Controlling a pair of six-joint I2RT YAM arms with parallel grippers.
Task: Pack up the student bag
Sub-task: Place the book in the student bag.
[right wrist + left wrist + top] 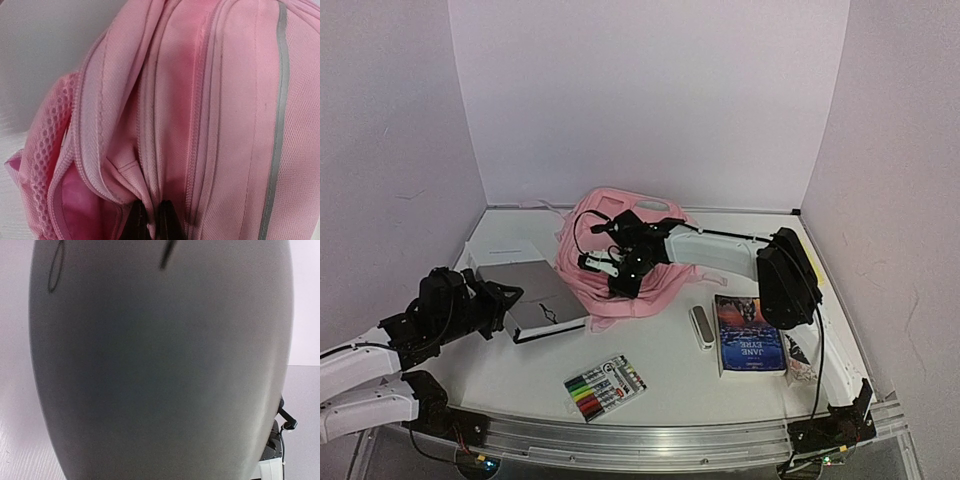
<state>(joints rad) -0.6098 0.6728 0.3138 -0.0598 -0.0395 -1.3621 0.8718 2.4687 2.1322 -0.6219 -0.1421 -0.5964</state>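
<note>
at the left our left claw (506,302) is clamped on the edge of a grey notebook (542,292), with a pack of markers (606,387) near the front of the table (680,385). the student bag (582,228) lies at the back middle, our right claw (620,277) pinching a fold of its pink fabric. right of it lie a small white case (701,326) and a blue book (750,335).

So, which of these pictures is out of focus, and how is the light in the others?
Left wrist view: the grey notebook fills the frame, too close and blurred. Right wrist view: sharp, the weave of the student bag shows clearly. Top view: even light, only soft shadows.
</note>
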